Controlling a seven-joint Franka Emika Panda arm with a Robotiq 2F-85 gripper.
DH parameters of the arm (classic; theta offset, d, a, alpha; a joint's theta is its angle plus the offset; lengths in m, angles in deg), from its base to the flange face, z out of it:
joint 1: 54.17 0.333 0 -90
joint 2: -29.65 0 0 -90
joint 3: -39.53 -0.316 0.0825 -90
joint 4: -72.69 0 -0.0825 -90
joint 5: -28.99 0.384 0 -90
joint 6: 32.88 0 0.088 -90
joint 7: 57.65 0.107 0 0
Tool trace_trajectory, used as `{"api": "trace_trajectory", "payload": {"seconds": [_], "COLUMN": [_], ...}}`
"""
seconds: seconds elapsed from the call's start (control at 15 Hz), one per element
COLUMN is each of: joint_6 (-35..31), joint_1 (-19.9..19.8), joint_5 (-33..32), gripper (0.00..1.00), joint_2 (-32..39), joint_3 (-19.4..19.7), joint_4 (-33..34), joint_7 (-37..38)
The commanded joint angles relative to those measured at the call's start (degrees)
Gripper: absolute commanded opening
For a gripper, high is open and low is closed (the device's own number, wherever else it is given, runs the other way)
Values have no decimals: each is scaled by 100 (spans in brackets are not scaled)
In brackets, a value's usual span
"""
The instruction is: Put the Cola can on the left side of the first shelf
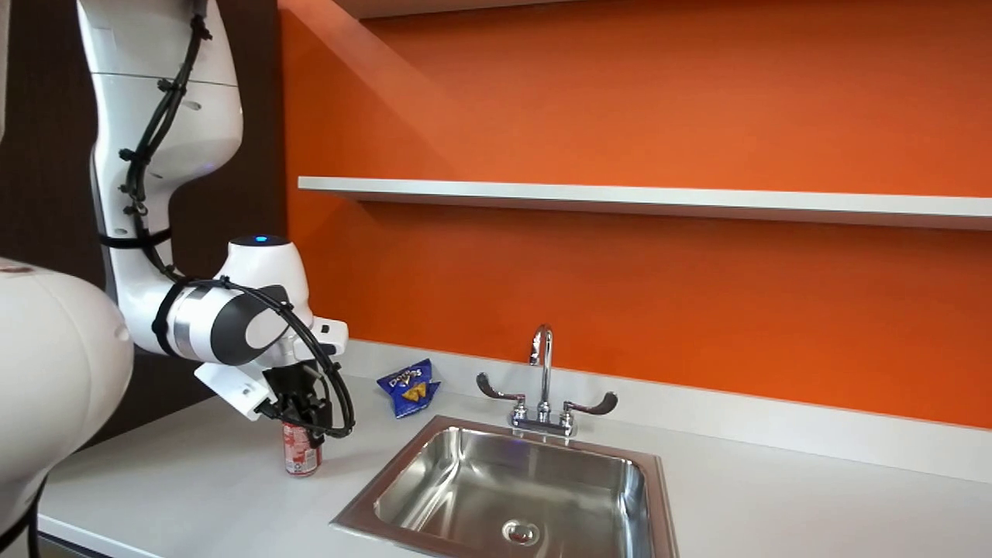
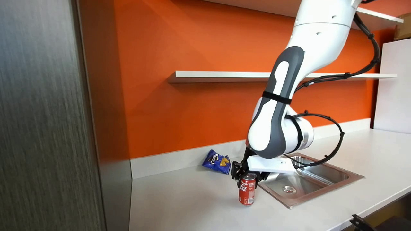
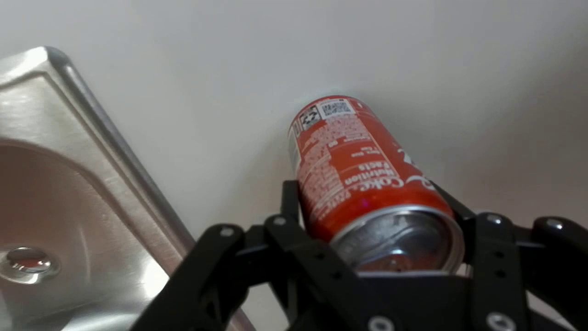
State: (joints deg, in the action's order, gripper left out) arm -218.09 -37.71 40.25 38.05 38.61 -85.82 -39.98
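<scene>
The Cola can stands upright, its base seemingly on the white counter left of the sink; it also shows in an exterior view and the wrist view. My gripper has a black finger close against each side of the can's upper part, with no clear gap, and looks shut on it. The gripper also shows in both exterior views. The first shelf runs along the orange wall above the counter. Its left end shows in both exterior views; the arm hides part of it in one.
The steel sink lies beside the can, with the tap behind it; its rim edge shows in the wrist view. A blue snack packet lies against the backsplash. A dark tall panel bounds the left side. Another shelf hangs higher.
</scene>
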Motion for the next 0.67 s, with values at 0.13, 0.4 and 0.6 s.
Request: {"api": "trace_trajectory", "payload": {"seconds": [0.13, 0.4, 0.6], "joint_6": [671, 1067, 1631], "joint_1": [825, 1146, 1106], "joint_5": [-296, -1443, -2732], "gripper": [40, 40, 40], "joint_2": [-659, -881, -1283], "joint_3": [1155, 1945, 2217], "joint_4": [-34, 87, 324], "joint_7": [62, 499, 1281]}}
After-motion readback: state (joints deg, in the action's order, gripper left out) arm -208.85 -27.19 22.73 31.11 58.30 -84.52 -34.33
